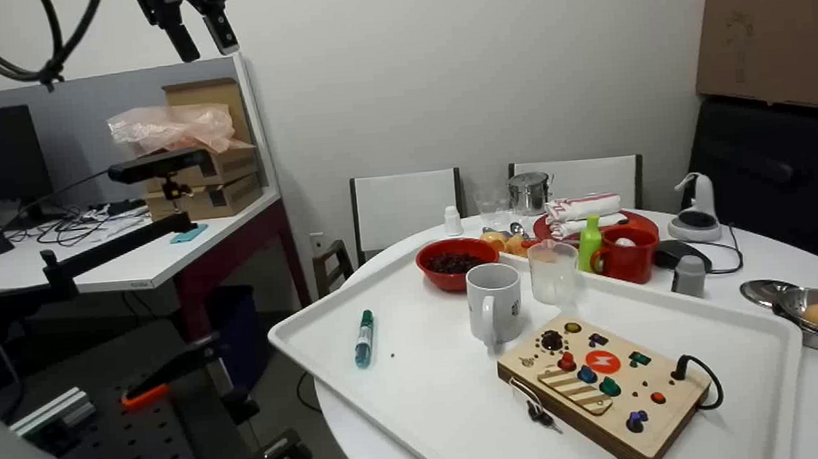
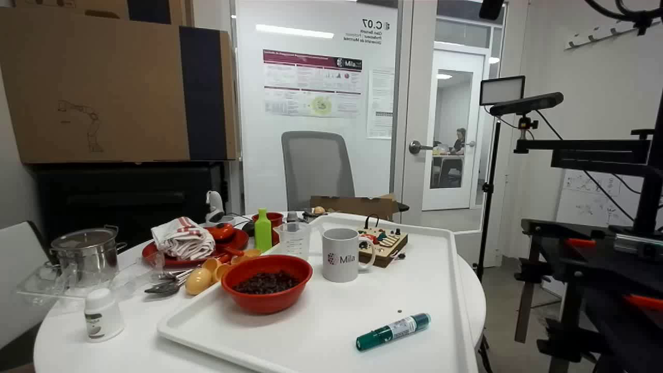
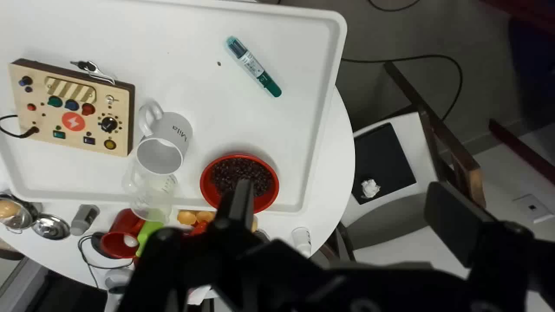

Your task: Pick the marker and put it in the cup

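The teal and green marker (image 1: 364, 340) lies flat on the white tray (image 1: 792, 363), apart from other things. It also shows in an exterior view (image 2: 393, 332) and in the wrist view (image 3: 254, 66). The white-grey cup (image 1: 506, 302) stands upright on the tray, between the red bowl and the wooden board; it also shows in an exterior view (image 2: 339, 256) and in the wrist view (image 3: 177, 130). My gripper (image 1: 210, 53) is high above the table, away from marker and cup. In the wrist view its fingers (image 3: 340, 186) are wide apart with nothing between them.
A red bowl of dark beans (image 1: 458, 275) and a wooden board with knobs (image 1: 603, 382) are on the tray near the cup. A clear measuring cup (image 1: 554, 273) stands close behind it. A red mug (image 1: 630, 252) and a green bottle (image 1: 590, 244) are beyond the tray rim.
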Robot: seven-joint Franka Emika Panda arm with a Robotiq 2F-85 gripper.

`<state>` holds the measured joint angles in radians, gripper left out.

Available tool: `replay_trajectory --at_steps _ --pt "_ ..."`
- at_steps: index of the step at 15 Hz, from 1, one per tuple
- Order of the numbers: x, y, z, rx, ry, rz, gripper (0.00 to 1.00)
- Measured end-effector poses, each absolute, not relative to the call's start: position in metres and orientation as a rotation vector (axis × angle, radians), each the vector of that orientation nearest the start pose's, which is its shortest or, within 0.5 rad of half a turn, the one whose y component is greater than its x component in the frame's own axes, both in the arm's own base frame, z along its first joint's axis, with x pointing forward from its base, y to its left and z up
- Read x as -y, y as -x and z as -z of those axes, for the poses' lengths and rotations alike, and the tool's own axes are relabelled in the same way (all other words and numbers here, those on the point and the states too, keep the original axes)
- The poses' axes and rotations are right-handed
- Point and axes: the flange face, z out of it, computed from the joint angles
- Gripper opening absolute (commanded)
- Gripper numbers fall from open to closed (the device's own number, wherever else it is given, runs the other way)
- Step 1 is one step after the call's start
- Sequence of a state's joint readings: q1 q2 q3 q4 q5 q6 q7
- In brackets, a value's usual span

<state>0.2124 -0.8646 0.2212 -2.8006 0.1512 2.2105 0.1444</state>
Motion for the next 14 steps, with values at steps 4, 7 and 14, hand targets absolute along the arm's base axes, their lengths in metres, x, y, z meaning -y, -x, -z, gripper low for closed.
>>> replay_trajectory --at_steps 4,7,14 --pt "-0.138 -0.288 -0.451 0.300 3.074 0.389 1.00" --pt "-0.152 -0.293 -0.436 0.223 3.086 0.350 1.00" --pt "-0.159 -0.297 -0.430 0.157 3.098 0.317 1.00"
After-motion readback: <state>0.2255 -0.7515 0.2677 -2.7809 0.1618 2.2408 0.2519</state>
